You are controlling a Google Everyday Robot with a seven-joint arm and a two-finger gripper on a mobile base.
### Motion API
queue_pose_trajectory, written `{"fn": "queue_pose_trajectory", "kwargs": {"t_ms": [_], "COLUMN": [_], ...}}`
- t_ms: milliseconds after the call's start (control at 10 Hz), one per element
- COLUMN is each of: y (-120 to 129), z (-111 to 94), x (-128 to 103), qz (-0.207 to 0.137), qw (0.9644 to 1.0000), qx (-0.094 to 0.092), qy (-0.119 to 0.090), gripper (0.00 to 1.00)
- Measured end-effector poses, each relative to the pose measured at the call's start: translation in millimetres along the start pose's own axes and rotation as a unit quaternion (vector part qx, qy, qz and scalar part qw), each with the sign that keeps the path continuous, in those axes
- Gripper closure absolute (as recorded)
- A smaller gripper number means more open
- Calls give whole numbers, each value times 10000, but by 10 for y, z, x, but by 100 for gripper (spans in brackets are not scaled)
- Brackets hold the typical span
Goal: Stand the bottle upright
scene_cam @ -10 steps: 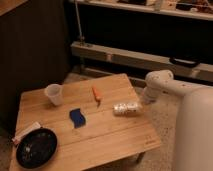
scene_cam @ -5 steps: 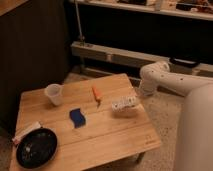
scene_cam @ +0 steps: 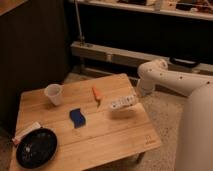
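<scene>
Starting at the near left corner of the surface [scene_cam: 115,142], a dark dish [scene_cam: 36,147] sat with a pale packet [scene_cam: 26,132] just beside it along the left edge. Further in, toward the middle, lay a blue sponge [scene_cam: 76,117].

Beyond that, near the right edge, was the bottle [scene_cam: 121,103]. It hung a little clear of the wood with a shadow under it. Its long axis ran left to right and was tilted, the right end higher than the left. The pincer [scene_cam: 134,97] met it at that higher right end. As nothing else bore the bottle up, I judged the pincer to be pinching it, though the grip itself was too small to make out.

So the bottle reached leftward from the pincer, toward the middle of the surface, while the arm [scene_cam: 160,75] came in from past the right edge, close to the far right corner.

An orange stick [scene_cam: 96,92] lay just left of the bottle, apart from it. The cup [scene_cam: 53,94] stood upright well apart, toward the far left corner.

The coming move seemed to turn on that tilt: the low left end would need to swing beneath the held end before setting down. Which end bore the cap could not be told.
</scene>
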Motion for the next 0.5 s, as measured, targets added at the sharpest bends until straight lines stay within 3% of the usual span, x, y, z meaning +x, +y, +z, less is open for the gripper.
{"fn": "queue_pose_trajectory", "kwargs": {"t_ms": [200, 500], "y": [-5, 6], "z": [-16, -11], "x": [-51, -85], "qz": [-100, -137], "qw": [9999, 9999], "qx": [10, 1], "qy": [54, 91], "gripper": [88, 67]}}
